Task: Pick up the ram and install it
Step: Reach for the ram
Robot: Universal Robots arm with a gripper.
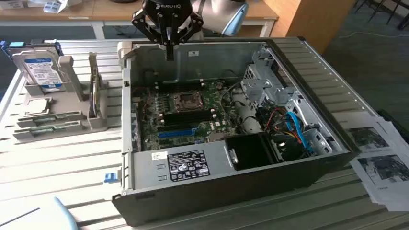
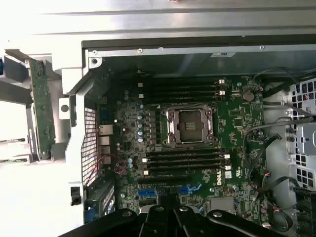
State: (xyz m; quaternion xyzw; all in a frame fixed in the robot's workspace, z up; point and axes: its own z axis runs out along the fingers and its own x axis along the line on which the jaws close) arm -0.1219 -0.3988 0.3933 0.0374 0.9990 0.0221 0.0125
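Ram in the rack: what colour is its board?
The ram is green; the exterior view shows it best.

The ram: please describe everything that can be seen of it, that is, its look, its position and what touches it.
The ram is a thin, narrow green circuit-board strip with small dark parts on its face. It stands on edge in the grey plastic rack, outside the open computer case and close to one of its walls. Only the rack touches it. The gripper hangs apart from it, over the case.
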